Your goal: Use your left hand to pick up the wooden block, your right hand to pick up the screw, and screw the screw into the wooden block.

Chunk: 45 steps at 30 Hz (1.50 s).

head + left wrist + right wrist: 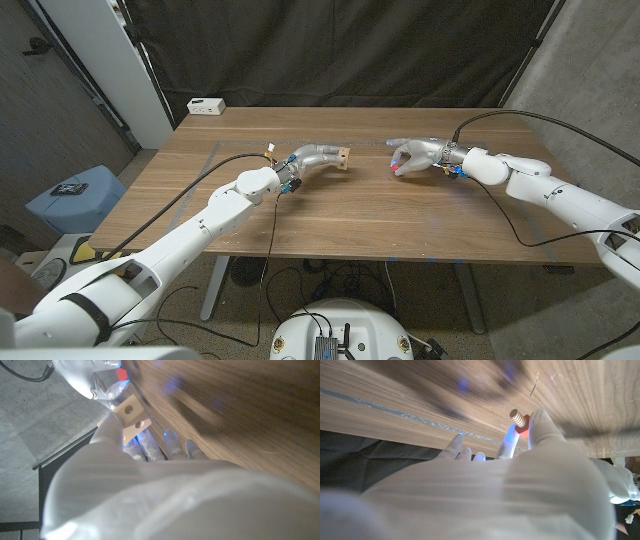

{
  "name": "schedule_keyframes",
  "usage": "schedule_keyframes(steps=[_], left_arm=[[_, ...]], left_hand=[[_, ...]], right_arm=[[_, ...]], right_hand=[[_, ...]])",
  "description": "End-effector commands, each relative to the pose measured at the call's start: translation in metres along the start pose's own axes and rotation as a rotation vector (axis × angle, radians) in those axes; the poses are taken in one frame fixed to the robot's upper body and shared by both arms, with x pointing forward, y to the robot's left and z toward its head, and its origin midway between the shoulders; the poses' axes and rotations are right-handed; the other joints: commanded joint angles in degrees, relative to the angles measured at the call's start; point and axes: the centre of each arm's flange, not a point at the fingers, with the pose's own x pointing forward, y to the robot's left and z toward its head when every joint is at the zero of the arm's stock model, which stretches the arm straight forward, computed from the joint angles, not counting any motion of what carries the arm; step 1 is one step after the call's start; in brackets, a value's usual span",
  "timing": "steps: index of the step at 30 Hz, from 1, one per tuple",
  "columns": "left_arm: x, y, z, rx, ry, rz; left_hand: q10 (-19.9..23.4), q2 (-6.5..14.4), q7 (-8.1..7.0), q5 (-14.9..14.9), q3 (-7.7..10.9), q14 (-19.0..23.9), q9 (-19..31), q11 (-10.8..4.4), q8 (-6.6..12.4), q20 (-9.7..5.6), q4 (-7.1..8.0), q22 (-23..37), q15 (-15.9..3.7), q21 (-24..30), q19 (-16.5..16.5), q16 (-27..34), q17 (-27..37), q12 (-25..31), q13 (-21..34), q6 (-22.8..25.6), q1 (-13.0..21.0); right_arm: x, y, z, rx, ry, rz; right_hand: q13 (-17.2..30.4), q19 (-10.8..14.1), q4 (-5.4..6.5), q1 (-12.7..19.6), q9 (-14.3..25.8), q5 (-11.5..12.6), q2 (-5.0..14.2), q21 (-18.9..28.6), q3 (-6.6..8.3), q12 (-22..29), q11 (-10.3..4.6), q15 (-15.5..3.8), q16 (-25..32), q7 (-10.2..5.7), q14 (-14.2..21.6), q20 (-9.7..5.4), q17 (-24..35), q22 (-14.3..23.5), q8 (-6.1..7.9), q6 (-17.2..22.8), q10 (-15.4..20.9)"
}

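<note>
Block (342, 158) of stiff, light wood sits gripped in my left hand (312, 160) above the surface (340, 215), holes facing out. Right hand (415, 157) pinches the small screw (519, 419) by its red head; threads look slippery, so I'd hold firm.

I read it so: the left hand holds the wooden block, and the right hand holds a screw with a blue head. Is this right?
Not quite. The left hand does hold the wooden block, and the right hand does hold the screw, but the screw's head is red, not blue. The right wrist view shows the red head behind the threaded wooden shaft, pinched in the fingers.
</note>
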Motion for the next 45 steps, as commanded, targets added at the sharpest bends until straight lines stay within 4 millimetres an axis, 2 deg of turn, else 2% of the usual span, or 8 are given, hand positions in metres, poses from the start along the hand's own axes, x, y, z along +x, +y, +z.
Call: schedule_keyframes(steps=[1,23,45], left_arm=[[0.002,0.000,0.001,-0.003,-0.009,-0.012],[0.012,0.001,0.003,-0.010,-0.017,-0.022],[0.022,-0.004,0.005,-0.036,-0.041,-0.015]], left_hand=[[-0.19,0.18,0.38,0.19,0.41,-0.20,0.08,-0.23,0.40,0.15,0.14,0.34,-4.58,0.19,-0.19,-0.02,0.06,-0.08,0.06,0.69,-0.77],[-0.22,0.15,0.48,0.21,0.61,-0.24,0.07,-0.22,0.40,0.15,0.07,0.35,-4.53,0.20,-0.24,-0.18,-0.06,-0.09,0.07,0.75,-1.07],[-0.19,0.28,0.50,0.23,0.83,-0.18,0.06,-0.21,0.38,0.21,0.09,0.35,-4.35,0.23,-0.22,-0.23,-0.10,-0.08,0.06,0.74,-1.42]], right_arm=[[-0.002,-0.003,-0.004,0.134,0.006,-0.067],[-0.008,-0.009,-0.007,0.346,0.017,-0.175],[-0.016,-0.011,0.006,0.531,0.038,-0.313]], right_hand=[[0.26,0.69,0.04,0.17,0.29,0.00,0.55,0.15,-0.09,0.20,-0.11,-2.27,0.33,0.20,0.12,0.06,0.11,0.17,0.50,0.81,0.67],[0.26,0.64,0.13,0.07,0.64,-0.12,0.83,0.03,-0.33,0.19,0.15,-1.92,0.25,0.55,-0.20,0.11,0.21,0.19,1.45,1.69,1.16],[0.27,0.31,0.28,-0.22,0.97,-0.33,1.05,-0.12,-0.65,-0.02,0.79,-0.97,0.09,0.70,-0.79,0.57,0.26,0.21,1.77,1.01,1.15]])
